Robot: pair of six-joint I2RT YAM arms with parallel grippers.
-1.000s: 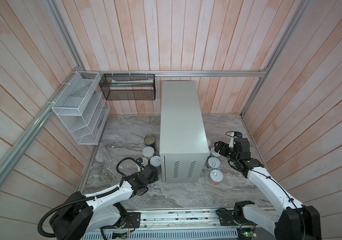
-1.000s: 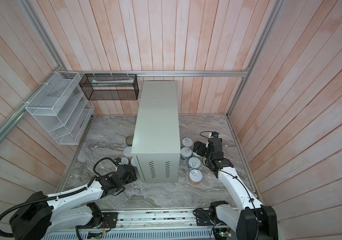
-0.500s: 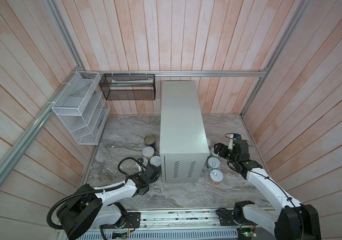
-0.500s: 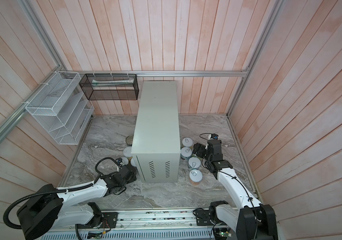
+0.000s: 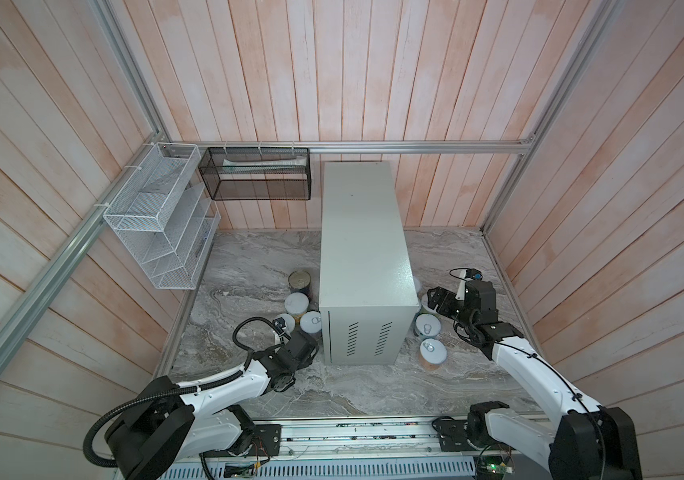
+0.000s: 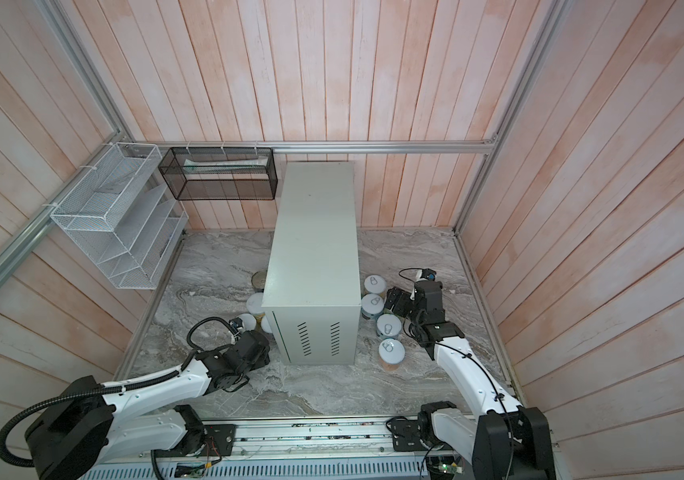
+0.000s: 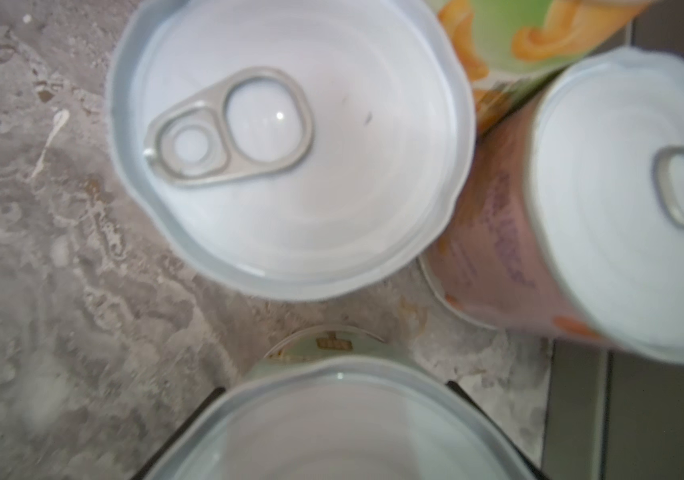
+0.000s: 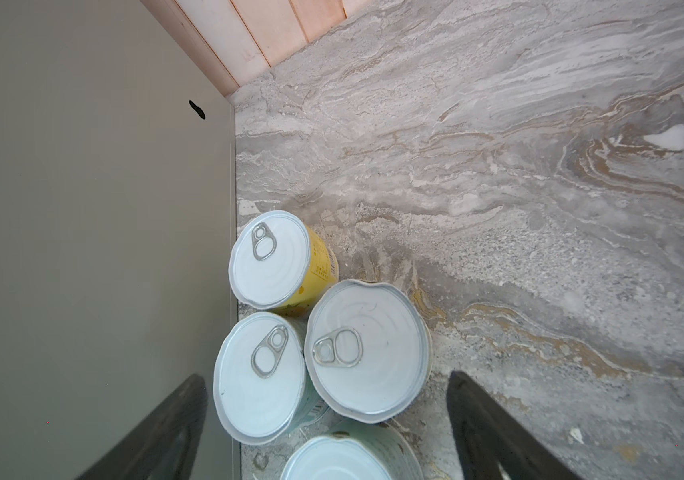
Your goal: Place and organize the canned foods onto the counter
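The counter (image 5: pixel 361 232) (image 6: pixel 315 232), a tall pale grey-green box, has a bare flat top. Several cans stand on the marble at its left, among them a dark tin (image 5: pixel 299 282) and white-lidded ones (image 5: pixel 296 301) (image 5: pixel 311 322). My left gripper (image 5: pixel 310 343) (image 7: pixel 336 440) is low by the counter's front left corner, shut on a pale-green can (image 7: pixel 332 432); dark fingers (image 7: pixel 207 399) hug its rim. Beside it stand a pull-tab can (image 7: pixel 290 158) and a pink can (image 7: pixel 623 208). Above the right-hand cans (image 6: pixel 388 326) (image 8: pixel 367 349) (image 8: pixel 259 374), my right gripper (image 6: pixel 394 301) (image 8: pixel 332 449) hangs open.
A white wire rack (image 5: pixel 161 220) and a black mesh basket (image 5: pixel 257 174) hang on the back left walls. Wooden walls close in on three sides. A yellow can (image 8: pixel 273 257) stands against the counter's side, and another can (image 5: pixel 433 351) near its front right corner.
My left gripper slid in toward the cans at the counter's corner and closed on one. The right gripper shifted slightly nearer its cans and stayed open.
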